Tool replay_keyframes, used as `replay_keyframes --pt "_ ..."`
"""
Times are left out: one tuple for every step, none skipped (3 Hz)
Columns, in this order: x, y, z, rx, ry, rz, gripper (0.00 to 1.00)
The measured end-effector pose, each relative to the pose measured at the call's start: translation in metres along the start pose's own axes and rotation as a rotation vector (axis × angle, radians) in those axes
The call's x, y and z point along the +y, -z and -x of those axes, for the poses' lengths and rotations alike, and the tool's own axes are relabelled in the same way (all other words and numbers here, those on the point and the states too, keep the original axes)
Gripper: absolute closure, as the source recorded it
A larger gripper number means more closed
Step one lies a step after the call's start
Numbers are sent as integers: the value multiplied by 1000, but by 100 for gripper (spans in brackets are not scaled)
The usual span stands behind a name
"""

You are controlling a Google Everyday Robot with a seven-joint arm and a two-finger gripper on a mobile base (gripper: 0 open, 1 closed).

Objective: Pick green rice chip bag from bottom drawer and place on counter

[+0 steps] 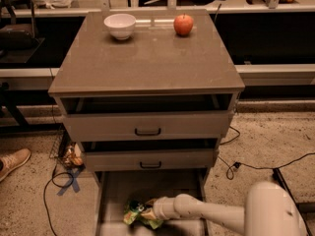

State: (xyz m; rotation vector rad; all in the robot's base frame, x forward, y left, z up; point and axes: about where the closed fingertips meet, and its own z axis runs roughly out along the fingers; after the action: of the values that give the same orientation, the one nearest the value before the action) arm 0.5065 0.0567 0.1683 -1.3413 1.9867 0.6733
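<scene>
Tool (pixel 149 211) was down in the bottom drawer (pixel 147 185), right at the green rice chip bag (pixel 132 215), touching or overlapping its right side. The tool was closed, but couldn't tell whether it was gripping the bag; the view didn't show it.

Bag sat near the front of the drawer floor, left of centre and crumpled, with a dark patch on top. The drawer was pulled all the way out, and its floor behind the bag was bare.

White arm (pixel 211 213) came in from the lower right, running low and roughly level across the drawer's right half.

Counter (pixel 147 63) carried a white bowl (pixel 120 25) back-left and a red apple (pixel 183 24) back-right, well apart.

Upper drawer (pixel 147 127) and middle drawer (pixel 150 160), both with black handles, each showed a dark gap above its front.

On the floor: a shoe (pixel 14 161) at the far left, blue tape (pixel 69 183) beside the cabinet, and a black cable (pixel 256 165) to the right.
</scene>
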Motion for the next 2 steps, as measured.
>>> replay_keyframes --pt "-26 20 4 -168 -55 -40 100" --pt "-51 94 58 -398 -50 -76 100"
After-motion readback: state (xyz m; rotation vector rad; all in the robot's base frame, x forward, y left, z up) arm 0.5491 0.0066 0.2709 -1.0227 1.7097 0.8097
